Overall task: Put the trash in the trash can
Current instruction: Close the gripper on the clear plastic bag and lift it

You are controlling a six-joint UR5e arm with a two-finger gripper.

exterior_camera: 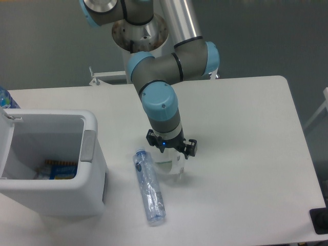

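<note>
Clear plastic cup (171,163) stood on the white table (246,154), to the right of the trash can (51,164) and well apart from it. Cup partly covered from above by the gripper (170,148), which sat directly over its rim. Gripper body dark, with a small blue light lit on its front. Fingers pointed down toward the cup, spread apart; could not tell whether they touched the cup.

Crushed clear bottle (149,187) with a bluish tint lay flat on the table just beside the cup, between cup and trash can, nearer the cup. It ran lengthwise, cap end toward the back of the table, other end toward the front edge. Not touching the trash can.

Trash can white, rectangular, rounded corners, thick rim, grey tab (89,145) on the side facing the bottle. Some coloured items (60,169) lay at its bottom; too small to identify.

Behind the trash can's far left corner, the top of a darker blue bottle (6,99) showed at the frame edge.

Arm (164,66) grey with light-blue joint caps, reaching from its base at the back of the table.
</note>
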